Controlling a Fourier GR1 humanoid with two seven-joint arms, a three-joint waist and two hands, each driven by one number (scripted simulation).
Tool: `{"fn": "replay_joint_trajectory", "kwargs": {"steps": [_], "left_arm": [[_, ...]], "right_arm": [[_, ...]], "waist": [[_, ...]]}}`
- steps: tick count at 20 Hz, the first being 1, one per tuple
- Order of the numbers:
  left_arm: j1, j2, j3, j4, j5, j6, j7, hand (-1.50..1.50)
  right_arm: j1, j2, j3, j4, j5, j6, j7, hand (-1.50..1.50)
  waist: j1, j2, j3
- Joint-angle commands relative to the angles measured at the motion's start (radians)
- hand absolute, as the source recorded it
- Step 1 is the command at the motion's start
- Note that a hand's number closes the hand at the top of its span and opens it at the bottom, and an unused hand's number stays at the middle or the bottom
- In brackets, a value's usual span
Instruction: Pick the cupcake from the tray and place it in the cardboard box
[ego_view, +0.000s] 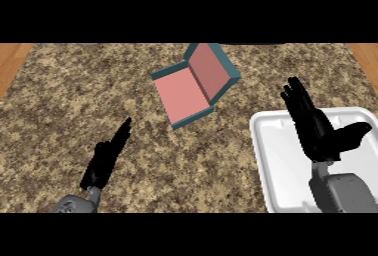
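While the right hand (319, 131) hangs over the white tray (275, 165), its fingers are stretched out straight toward the far side of the tabletop (88, 95) and its thumb juts off to the right, so it is open and holds nothing. The hand and its grey forearm cover the middle of the tray, and I cannot see the cupcake anywhere; if it sits on the tray, it is hidden beneath that hand. The tray lies at the right side of the speckled brown tabletop, reaching the near edge of the view. The box (193, 82) lies farther back and to the left of the tray, well apart from it; it has teal outer walls and a pink inside, stands open, and is turned at an angle with one flap raised. The left hand (107, 155) shows at the lower left above bare tabletop, fingers straight and pointing up and away, open and holding nothing, well apart from both box and tray. A strip of wood shows at either side of the tabletop.
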Motion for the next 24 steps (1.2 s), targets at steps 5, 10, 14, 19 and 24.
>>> {"fn": "replay_joint_trajectory", "kwargs": {"steps": [5, 10, 14, 19, 24], "left_arm": [[-0.022, 0.114, 0.126, -0.036, -0.073, 0.101, -0.065, 0.0], [0.033, 0.134, 0.148, -0.093, -0.043, 0.078, -0.083, 0.0], [0.052, 0.119, 0.16, -0.141, -0.049, 0.095, -0.041, 0.0], [0.064, 0.136, 0.158, -0.175, -0.058, 0.076, -0.028, 0.0], [0.096, 0.103, 0.147, -0.144, -0.074, 0.097, -0.087, 0.0]], "right_arm": [[-0.133, -0.173, -0.204, 0.037, -0.161, 0.263, -0.181, -1.5], [-0.078, -0.24, -0.318, 0.322, 0.045, 0.038, -0.285, -1.5], [-0.088, -0.262, -0.39, 0.516, -0.029, 0.22, -0.53, -1.5], [-0.087, -0.441, -0.275, 0.536, 0.174, 0.281, -0.527, -1.5], [-0.074, -0.638, -0.183, 0.561, 0.356, 0.337, -0.541, -1.5]], "waist": [[0.037, -0.033, 0.015], [0.054, -0.023, 0.015], [0.034, -0.027, 0.014], [0.036, -0.028, 0.013], [0.041, -0.026, 0.011]]}}
